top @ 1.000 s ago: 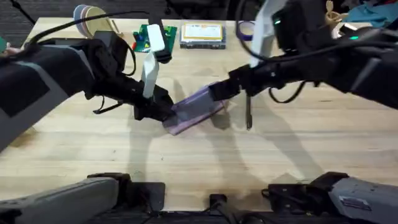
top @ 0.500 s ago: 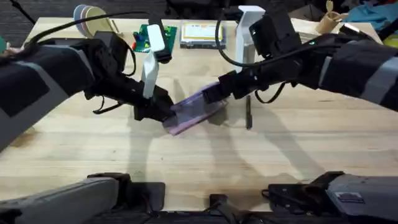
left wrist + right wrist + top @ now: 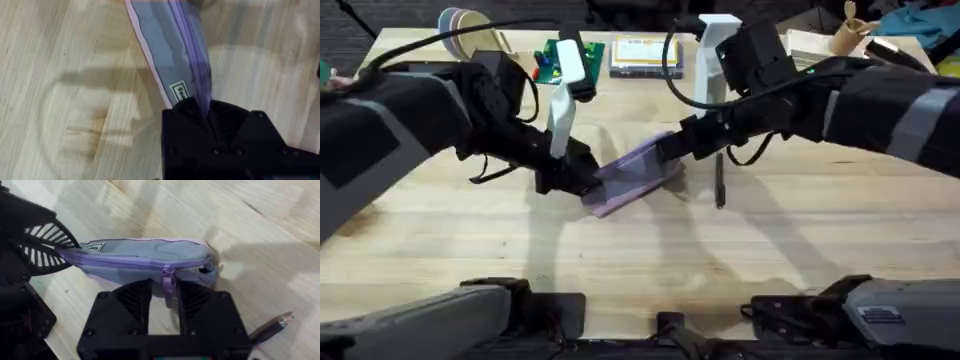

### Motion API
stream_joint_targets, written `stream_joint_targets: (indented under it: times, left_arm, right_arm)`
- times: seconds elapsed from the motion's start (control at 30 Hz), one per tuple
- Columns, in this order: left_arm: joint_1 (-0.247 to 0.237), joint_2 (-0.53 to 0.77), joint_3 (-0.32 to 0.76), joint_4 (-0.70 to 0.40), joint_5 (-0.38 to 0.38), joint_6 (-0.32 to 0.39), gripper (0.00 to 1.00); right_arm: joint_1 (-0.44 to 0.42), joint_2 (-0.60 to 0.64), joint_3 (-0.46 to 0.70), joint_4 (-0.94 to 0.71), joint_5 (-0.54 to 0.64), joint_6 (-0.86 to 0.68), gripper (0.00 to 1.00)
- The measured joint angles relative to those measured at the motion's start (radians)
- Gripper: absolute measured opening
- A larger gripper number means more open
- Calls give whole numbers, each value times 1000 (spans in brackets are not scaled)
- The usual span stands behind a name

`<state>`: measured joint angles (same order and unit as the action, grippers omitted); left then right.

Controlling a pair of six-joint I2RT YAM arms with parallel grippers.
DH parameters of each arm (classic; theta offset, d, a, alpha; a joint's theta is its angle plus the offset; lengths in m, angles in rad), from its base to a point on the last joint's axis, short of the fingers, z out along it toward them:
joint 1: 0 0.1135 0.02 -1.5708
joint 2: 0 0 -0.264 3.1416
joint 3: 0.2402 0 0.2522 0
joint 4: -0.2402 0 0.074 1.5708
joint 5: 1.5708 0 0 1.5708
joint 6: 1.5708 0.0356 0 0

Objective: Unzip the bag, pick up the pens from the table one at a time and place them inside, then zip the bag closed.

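The lavender bag lies slanted at the middle of the table. My left gripper is shut on its lower left end; in the left wrist view the bag runs away from the left gripper. My right gripper is at the bag's upper right end. In the right wrist view its fingers stand close on either side of the purple zipper pull, which hangs from the bag. A slim black pen lies just right of the bag, and its tip shows beside the right gripper.
Along the far edge stand a flat clear box with a yellow label, a green packet, round discs and a purple ring. Bare wood stretches across the near half of the table.
The right arm has swung lower and flatter over the table while its gripper stayed at the bag's right end. The left arm, the bag and the pen have not moved.
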<state>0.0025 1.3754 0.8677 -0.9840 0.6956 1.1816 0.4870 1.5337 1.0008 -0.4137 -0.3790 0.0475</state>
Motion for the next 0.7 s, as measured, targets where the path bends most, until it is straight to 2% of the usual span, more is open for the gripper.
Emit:
stream_joint_targets:
  times: [0.23,0.27,0.7]
  left_arm:
    - [0,0,0,0,0,0,42]
    - [0,0,0,0,0,0,42]
    - [0,0,0,0,0,0,42]
  right_arm:
    - [0,0,0,-1,-2,0,155]
    - [0,0,0,0,-3,0,51]
    - [1,-23,0,-6,-3,0,33]
